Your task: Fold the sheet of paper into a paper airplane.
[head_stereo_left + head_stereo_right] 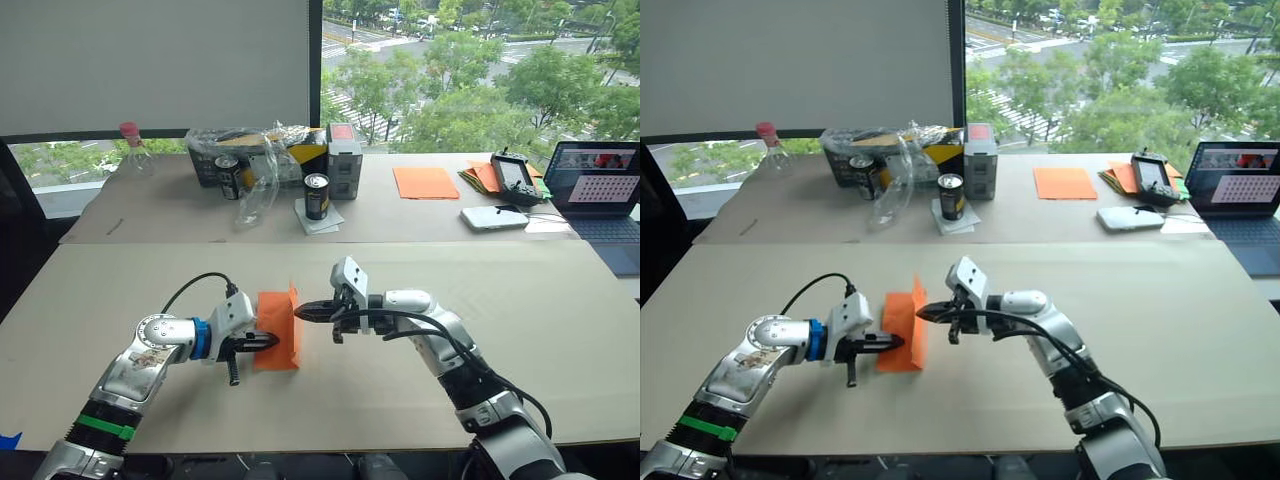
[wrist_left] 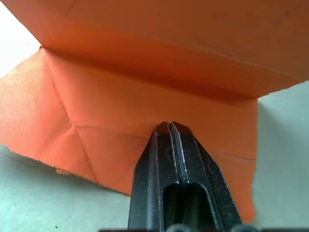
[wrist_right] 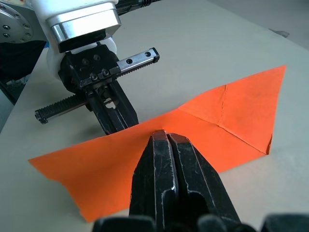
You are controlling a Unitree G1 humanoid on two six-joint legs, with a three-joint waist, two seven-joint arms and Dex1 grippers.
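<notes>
Orange sheet of paper [image 1: 277,343] between both arms' closed jaws.

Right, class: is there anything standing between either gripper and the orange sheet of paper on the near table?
Nothing visible does. The left gripper presses shut on the flat part of the sheet of paper, and the right gripper meets the raised flap from the other side, shut. The cans and clutter sit on the far table.
</notes>
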